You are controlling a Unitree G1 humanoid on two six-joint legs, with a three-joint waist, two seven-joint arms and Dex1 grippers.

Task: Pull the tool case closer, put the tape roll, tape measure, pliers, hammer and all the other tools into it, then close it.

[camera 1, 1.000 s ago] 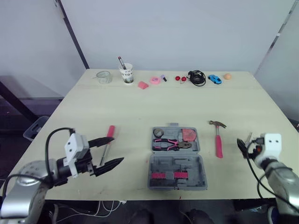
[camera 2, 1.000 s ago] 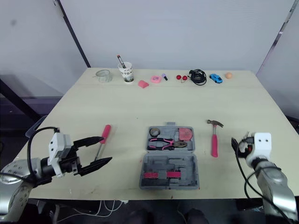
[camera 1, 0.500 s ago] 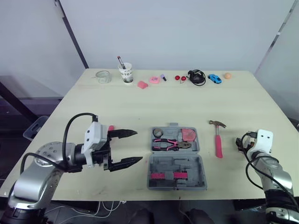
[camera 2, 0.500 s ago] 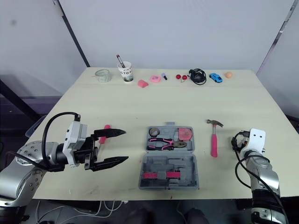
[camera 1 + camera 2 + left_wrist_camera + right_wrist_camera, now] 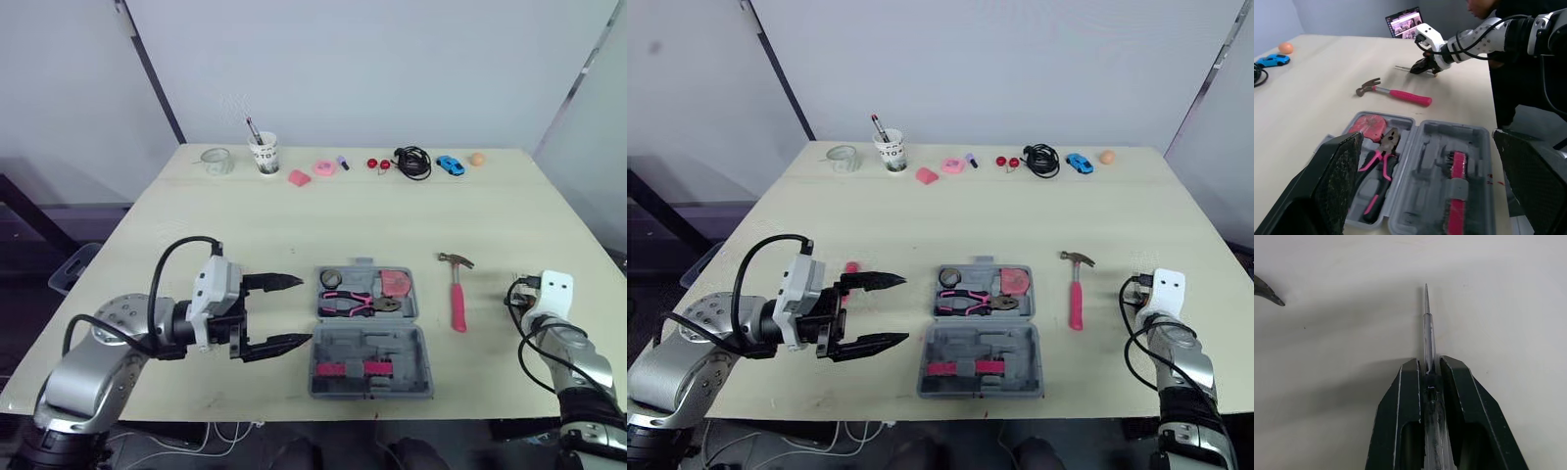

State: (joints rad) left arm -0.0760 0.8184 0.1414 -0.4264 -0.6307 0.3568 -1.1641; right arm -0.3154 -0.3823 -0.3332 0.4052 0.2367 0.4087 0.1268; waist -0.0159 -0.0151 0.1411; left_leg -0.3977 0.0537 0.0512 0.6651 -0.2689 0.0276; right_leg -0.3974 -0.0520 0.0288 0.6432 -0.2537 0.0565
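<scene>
Saw a big pale table (image 5: 294,225) across most of the frame. Found the grey tool case (image 5: 392,345) lying open in the lower middle, near the table's front edge. Spotted the left gripper (image 5: 303,310) at the lower left, just beside the case and not touching it, its two black fingers spread wide apart. Spotted the right gripper (image 5: 1429,364) at the lower right, fingers pressed close and pinching a thin metal tool (image 5: 1426,318) that poked out over the table. Noticed the hammer (image 5: 457,294) with its pink handle lying flat just right of the case. Found the pink pliers (image 5: 358,303) inside the case's upper half, the red tape measure (image 5: 396,283) in its upper right corner and the small dark tape roll (image 5: 331,278) in its upper left corner. Saw a bit of pink handle (image 5: 850,266) peeking out behind the left gripper.
</scene>
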